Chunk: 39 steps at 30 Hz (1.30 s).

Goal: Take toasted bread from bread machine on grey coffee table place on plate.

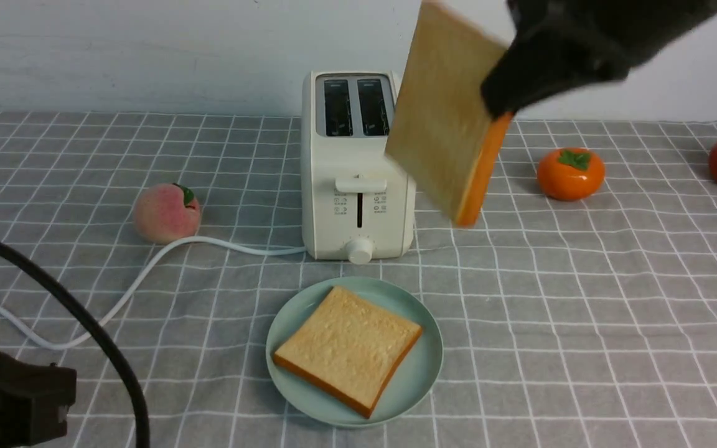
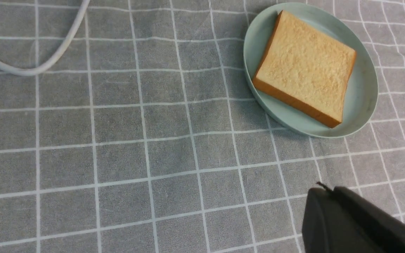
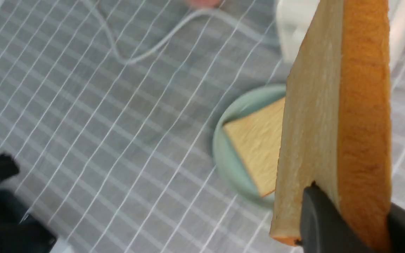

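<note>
Grey table (image 1: 582, 298); toast (image 1: 439, 118) in R hand (image 1: 500, 104).

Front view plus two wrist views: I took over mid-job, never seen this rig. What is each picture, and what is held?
A robot with two arms ending in grippers. The front view looks forward from between them; each wrist view rides on one arm. The right gripper holds one toast slice tilted in the air near the bread machine. The other slice lies flat on the plate on the grey coffee table. The left gripper hangs low, left of the plate; it is shut.
</note>
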### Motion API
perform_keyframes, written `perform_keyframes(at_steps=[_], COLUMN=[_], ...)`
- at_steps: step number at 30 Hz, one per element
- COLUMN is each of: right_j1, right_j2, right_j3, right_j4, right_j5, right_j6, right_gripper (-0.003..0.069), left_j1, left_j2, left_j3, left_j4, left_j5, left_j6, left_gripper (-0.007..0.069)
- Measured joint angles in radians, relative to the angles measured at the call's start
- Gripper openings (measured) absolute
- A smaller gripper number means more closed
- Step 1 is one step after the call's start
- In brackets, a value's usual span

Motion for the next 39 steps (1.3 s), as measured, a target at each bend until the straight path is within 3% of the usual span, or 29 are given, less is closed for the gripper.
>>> perform_keyframes(at_steps=[3, 6, 7, 12, 15, 20, 24, 25, 26, 29, 30, 34, 37, 39], right_j1=[0.000, 0.000, 0.000, 0.000, 0.000, 0.000, 0.000, 0.000, 0.000, 0.000, 0.000, 0.000, 0.000, 0.000], right_j2=[-0.002, 0.020, 0.050, 0.158, 0.209, 0.265, 0.253, 0.235, 0.232, 0.126, 0.119, -0.107, -0.263, -0.438], right_j3=[0.278, 0.413, 0.501, 0.598, 0.599, 0.599, 0.599, 0.599, 0.599, 0.599, 0.599, 0.599, 0.599, 0.606], right_j4=[0.214, 0.337, 0.447, 0.679, 0.738, 0.741, 0.642, 0.570, 0.570, 0.301, 0.285, -0.124, -0.305, -0.437], right_j5=[-0.136, -0.262, -0.356, -0.493, -0.521, -0.576, -0.555, -0.538, -0.536, -0.492, -0.492, -0.371, -0.264, -0.203], right_j6=[-0.098, -0.185, -0.254, -0.411, -0.454, -0.449, -0.418, -0.401, -0.397, -0.257, -0.246, 0.089, 0.254, 0.363], right_gripper=[0.0078, 0.0078, 0.0078, 0.0078, 0.0092, 0.0261, 0.0456, 0.0503, 0.0509, 0.0566, 0.0566, 0.0490, 0.0345, 0.0179], left_j1=[0.000, 0.000, 0.000, 0.000, 0.000, 0.000, 0.000, 0.000, 0.000, 0.000, 0.000, 0.000, 0.000, 0.000], left_j2=[0.000, 0.000, 0.000, -0.001, -0.001, -0.001, -0.001, -0.001, -0.001, -0.001, -0.001, -0.001, -0.001, -0.001], left_j3=[0.000, 0.000, 0.000, 0.000, 0.000, 0.000, 0.000, 0.000, 0.000, 0.000, 0.000, 0.000, 0.000, 0.000], left_j4=[0.000, 0.001, 0.005, 0.025, 0.035, 0.041, 0.046, 0.045, 0.045, 0.050, 0.050, 0.053, 0.053, 0.053], left_j5=[0.014, 0.025, 0.030, 0.051, 0.056, 0.059, 0.062, 0.062, 0.062, 0.063, 0.063, 0.064, 0.053, 0.032], left_j6=[0.001, 0.003, 0.003, 0.006, 0.006, 0.006, 0.007, 0.007, 0.007, 0.007, 0.007, 0.007, 0.006, -0.002], left_gripper=[-0.0014, -0.0014, -0.0014, -0.0014, -0.0014, -0.0014, -0.0014, -0.0014, -0.0014, -0.0014, -0.0014, -0.0014, -0.0014, -0.0014])
